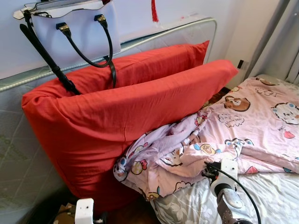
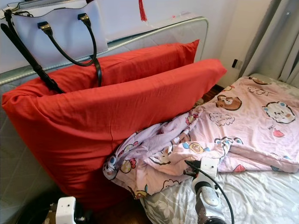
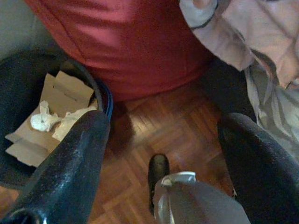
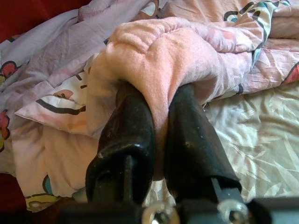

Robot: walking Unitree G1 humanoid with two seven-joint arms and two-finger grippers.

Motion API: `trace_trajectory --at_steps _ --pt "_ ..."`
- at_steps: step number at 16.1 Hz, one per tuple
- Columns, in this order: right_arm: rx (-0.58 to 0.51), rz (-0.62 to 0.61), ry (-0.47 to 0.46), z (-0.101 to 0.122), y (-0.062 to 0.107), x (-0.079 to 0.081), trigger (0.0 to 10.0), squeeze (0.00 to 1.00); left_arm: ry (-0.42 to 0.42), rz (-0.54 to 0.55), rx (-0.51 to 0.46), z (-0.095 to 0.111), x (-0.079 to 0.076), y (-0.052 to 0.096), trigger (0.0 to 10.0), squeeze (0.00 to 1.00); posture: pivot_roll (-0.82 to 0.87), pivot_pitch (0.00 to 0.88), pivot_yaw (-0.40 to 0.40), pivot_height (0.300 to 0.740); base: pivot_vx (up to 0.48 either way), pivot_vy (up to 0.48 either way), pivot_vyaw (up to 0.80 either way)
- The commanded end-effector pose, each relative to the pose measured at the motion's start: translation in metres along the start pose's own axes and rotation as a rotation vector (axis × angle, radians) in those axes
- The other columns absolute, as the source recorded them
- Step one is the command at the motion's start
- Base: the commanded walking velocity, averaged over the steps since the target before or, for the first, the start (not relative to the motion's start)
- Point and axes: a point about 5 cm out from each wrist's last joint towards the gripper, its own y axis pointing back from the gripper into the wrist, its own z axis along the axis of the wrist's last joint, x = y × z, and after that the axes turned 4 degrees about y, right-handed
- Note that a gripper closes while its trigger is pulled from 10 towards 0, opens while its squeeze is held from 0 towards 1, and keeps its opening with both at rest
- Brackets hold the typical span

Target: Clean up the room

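Pink cartoon-print fleece blanket (image 4: 159, 51) pinched in the right pincer (image 4: 161, 100) at the bed's edge.
The blanket lies rumpled across the leaf-patterned grey bed sheet (image 1: 275, 191), its corner against an upright folded red mattress (image 1: 117, 112) under a white handbag with black straps (image 1: 74, 28). The left pincer (image 3: 163, 154) hangs spread above the wooden parquet floor (image 3: 154, 130), beside a dark bin holding cardboard scraps (image 3: 56, 102).
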Motion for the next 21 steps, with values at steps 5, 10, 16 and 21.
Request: trace_trajectory --at_steps 5,10,16,21 --pt "-0.017 -0.022 0.019 -0.0001 0.0016 -0.0039 10.0 0.0 -0.03 -0.001 0.039 -0.0135 0.003 0.0055 10.0 0.0 0.05 0.0 -0.016 0.74 0.0 0.0 0.0" --pt "-0.024 -0.03 0.021 -0.0003 0.002 -0.0028 10.0 0.0 -0.034 -0.006 0.034 -0.0115 0.0021 0.0045 10.0 0.0 0.05 0.0 -0.014 0.74 0.0 0.0 0.0" --pt "-0.058 -0.06 0.018 0.0036 0.0021 -0.0054 10.0 0.0 -0.036 -0.003 0.032 -0.012 0.0042 0.0053 10.0 0.0 0.05 0.0 -0.012 0.74 0.0 0.0 0.0" --pt "-0.073 -0.067 0.014 0.006 0.0018 -0.0061 10.0 0.0 -0.034 -0.006 0.027 -0.0109 0.0023 0.0046 10.0 0.0 0.05 0.0 -0.014 0.74 0.0 0.0 0.0"
